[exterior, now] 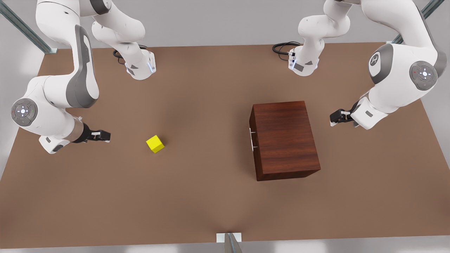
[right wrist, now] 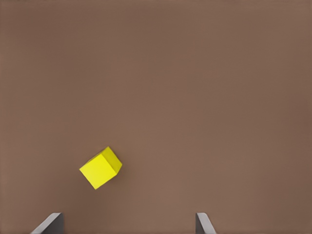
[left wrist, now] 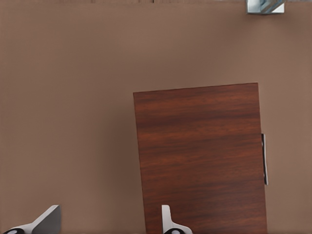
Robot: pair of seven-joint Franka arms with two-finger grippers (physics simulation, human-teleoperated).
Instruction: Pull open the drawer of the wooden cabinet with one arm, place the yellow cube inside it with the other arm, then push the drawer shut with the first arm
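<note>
You see the yellow cube (exterior: 155,144) at three o'clock from the right claw (exterior: 105,136), fingers apart; bare bench (exterior: 197,196) between. The left claw (exterior: 334,117), also spread, waits at three o'clock of the wooden cabinet (exterior: 284,140).

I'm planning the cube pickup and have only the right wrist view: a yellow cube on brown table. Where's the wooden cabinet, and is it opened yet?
Observer: The wooden cabinet stands at the front view's right, apart from the yellow cube.
Operator: Opened?
Observer: It looks shut: its silver handle sits tight against the front, facing the cube.
Operator: Where's the left gripper?
Observer: The left gripper hovers open at the cabinet's side away from the handle.
</note>
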